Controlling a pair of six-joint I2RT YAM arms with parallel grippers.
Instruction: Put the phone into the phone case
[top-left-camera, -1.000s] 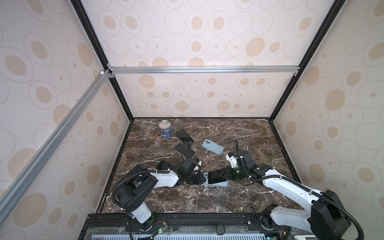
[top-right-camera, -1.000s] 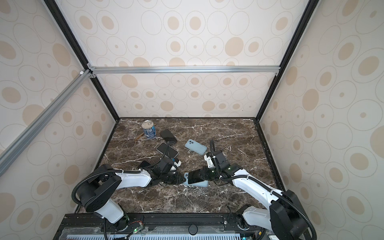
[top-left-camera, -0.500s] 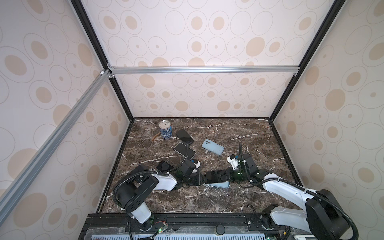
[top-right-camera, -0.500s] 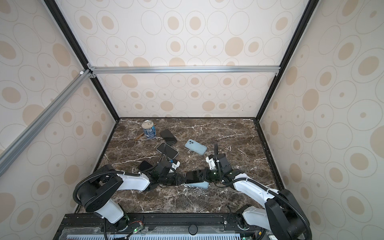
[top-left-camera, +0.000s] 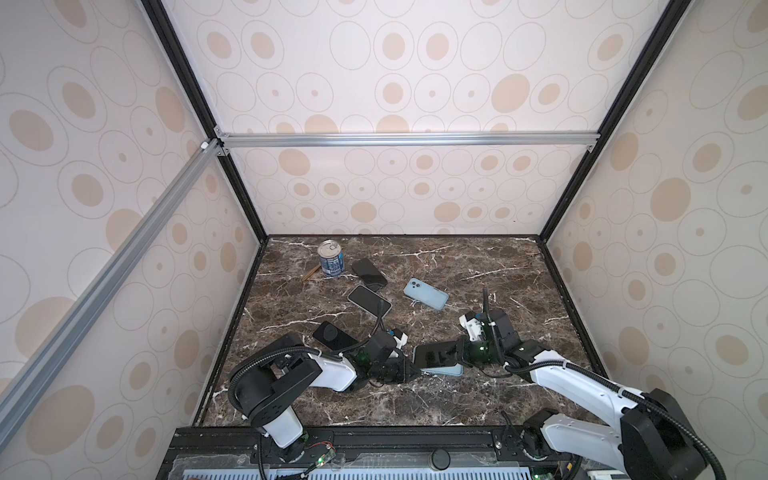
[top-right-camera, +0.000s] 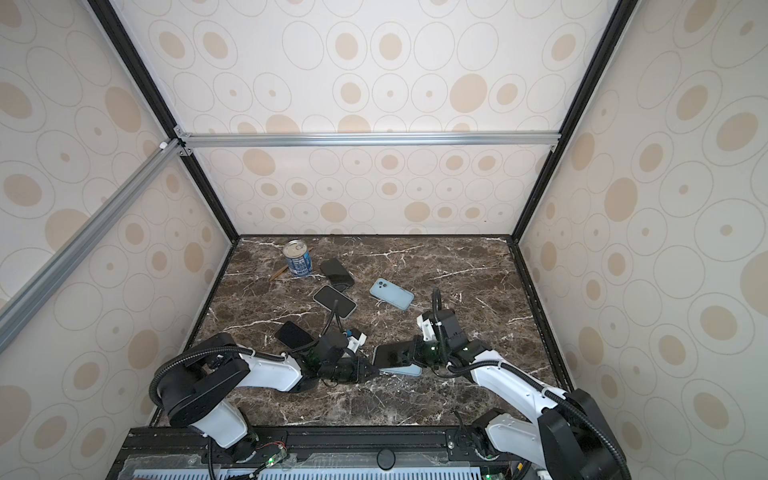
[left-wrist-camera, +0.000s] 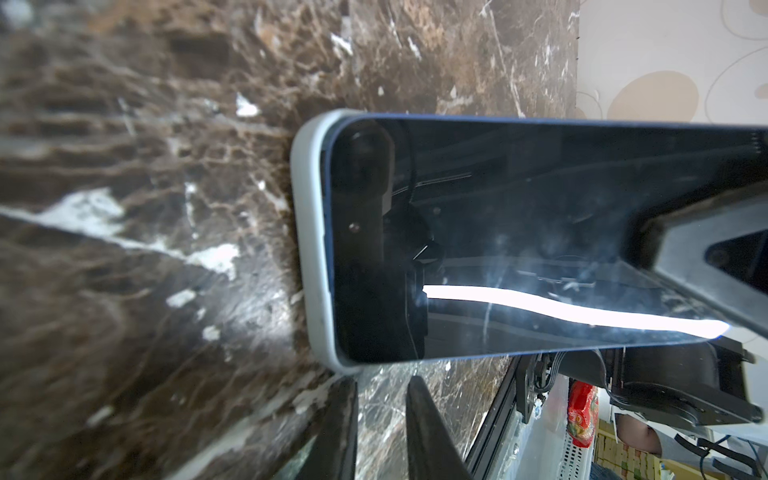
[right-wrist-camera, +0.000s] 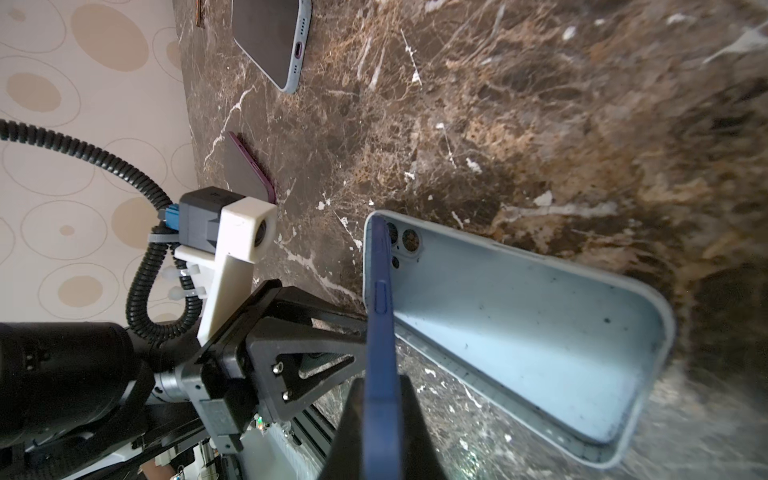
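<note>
A dark veined marble tabletop (top-left-camera: 415, 403) lies inside a booth whose walls are patterned with beige ovals. In both top views, the pale blue phone case (top-left-camera: 448, 371) lies open side up at the lower middle of the frame. The dark blue phone (top-left-camera: 436, 355) leans into it. One end is seated at the case's camera-hole end and the other is raised. The right hand (top-left-camera: 463, 354) is clenched on that raised end. The left hand (top-left-camera: 411, 370) is at the case's left end, just beside its corner. Its fingers (left-wrist-camera: 428, 428) are slightly parted, with only tabletop showing between them. A tin can (top-left-camera: 330, 259) stands toward the upper left of the tabletop.
</note>
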